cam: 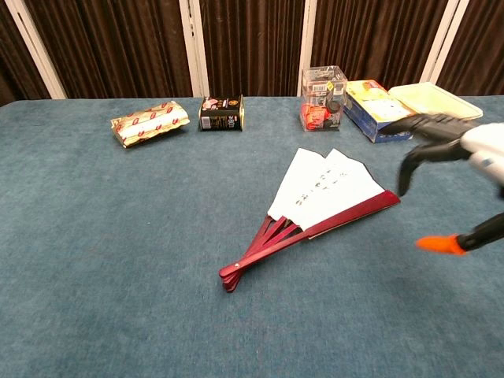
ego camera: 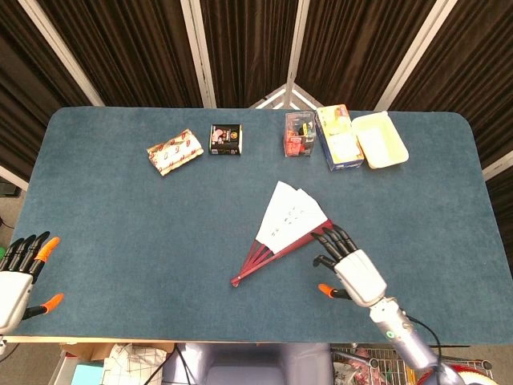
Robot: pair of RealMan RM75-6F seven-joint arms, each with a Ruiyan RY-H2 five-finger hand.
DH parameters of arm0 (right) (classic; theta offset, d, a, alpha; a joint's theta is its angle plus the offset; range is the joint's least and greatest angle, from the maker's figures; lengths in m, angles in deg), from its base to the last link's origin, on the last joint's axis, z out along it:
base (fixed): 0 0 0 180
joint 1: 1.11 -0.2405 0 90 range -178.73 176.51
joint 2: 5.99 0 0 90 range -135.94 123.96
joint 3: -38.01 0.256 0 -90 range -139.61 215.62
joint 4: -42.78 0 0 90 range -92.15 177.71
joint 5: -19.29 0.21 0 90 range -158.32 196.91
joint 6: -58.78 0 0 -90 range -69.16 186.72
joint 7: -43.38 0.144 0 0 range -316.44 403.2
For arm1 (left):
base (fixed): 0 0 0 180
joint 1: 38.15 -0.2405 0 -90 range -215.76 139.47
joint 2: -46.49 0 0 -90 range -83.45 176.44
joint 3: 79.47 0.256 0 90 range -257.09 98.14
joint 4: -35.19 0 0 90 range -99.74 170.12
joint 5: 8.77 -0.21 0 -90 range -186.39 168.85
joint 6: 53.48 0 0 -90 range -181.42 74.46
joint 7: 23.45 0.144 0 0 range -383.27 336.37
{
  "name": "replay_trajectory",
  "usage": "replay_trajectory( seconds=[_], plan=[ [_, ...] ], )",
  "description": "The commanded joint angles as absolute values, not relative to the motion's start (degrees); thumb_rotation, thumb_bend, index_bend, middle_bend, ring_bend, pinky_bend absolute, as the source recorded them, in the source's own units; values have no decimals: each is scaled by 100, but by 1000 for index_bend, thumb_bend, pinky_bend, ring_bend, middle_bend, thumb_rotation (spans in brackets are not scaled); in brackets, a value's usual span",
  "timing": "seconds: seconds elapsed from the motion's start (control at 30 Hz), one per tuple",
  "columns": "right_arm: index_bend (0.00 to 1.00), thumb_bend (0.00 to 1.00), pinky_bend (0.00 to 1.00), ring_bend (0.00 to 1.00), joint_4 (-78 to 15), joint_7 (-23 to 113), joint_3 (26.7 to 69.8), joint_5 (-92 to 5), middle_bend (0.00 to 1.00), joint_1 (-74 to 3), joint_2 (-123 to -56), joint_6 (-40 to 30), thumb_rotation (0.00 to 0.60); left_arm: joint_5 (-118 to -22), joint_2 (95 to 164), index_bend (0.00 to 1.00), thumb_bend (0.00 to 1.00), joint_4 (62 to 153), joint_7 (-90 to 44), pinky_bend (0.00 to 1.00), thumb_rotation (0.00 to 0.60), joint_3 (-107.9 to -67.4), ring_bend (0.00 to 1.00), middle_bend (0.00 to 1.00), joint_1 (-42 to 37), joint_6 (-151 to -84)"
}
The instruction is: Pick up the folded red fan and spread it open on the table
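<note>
Right now your blue table [ego camera: 120, 241] carries the red fan [ego camera: 284, 231] near its middle, lying flat and only partly spread. Your right hand [ego camera: 351, 269] hovers just beside the fan's outer red rib, fingers [cam: 429, 150] apart and holding nothing. Your left hand [ego camera: 18, 277] sits at the table's near left corner, well apart from the fan, fingers wide open, holding nothing.
</note>
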State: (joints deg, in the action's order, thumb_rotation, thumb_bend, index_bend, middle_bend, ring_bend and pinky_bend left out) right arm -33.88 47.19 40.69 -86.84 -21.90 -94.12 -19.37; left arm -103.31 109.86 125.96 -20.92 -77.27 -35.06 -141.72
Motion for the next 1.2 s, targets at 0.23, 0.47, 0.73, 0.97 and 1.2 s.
replay_trajectory(
  seconds=[0.23, 0.47, 0.73, 0.97, 1.2],
  plan=[
    [478, 168, 0, 0, -2689, 4432, 4137, -8300, 134, -2599, -10303, -1388, 600, -10253, 10965, 0, 0, 12636, -2135, 0, 600, -7736, 0, 0, -3481, -14086],
    [478, 197, 0, 0, -2302, 4396, 4154, -8166, 135, -2800, -10743, -1279, 600, -10237, 10971, 0, 0, 12640, -2111, 0, 600, -7751, 0, 0, -3452, -14047],
    [483, 237, 0, 0, -1914, 4402, 4178, -8019, 139, -2986, -11158, -1213, 600, -10310, 11018, 0, 0, 12571, -2077, 0, 600, -7755, 0, 0, -3451, -14116],
    [486, 238, 0, 0, -1655, 4383, 4162, -7904, 142, -3087, -11409, -1135, 600, -10258, 11004, 0, 0, 12579, -2124, 0, 600, -7764, 0, 0, -3434, -14068],
    [518, 247, 0, 0, -1326, 4409, 4180, -7801, 148, -3208, -11689, -1113, 600, -10233, 10999, 0, 0, 12585, -2149, 0, 600, -7769, 0, 0, -3422, -14043]
  ],
)
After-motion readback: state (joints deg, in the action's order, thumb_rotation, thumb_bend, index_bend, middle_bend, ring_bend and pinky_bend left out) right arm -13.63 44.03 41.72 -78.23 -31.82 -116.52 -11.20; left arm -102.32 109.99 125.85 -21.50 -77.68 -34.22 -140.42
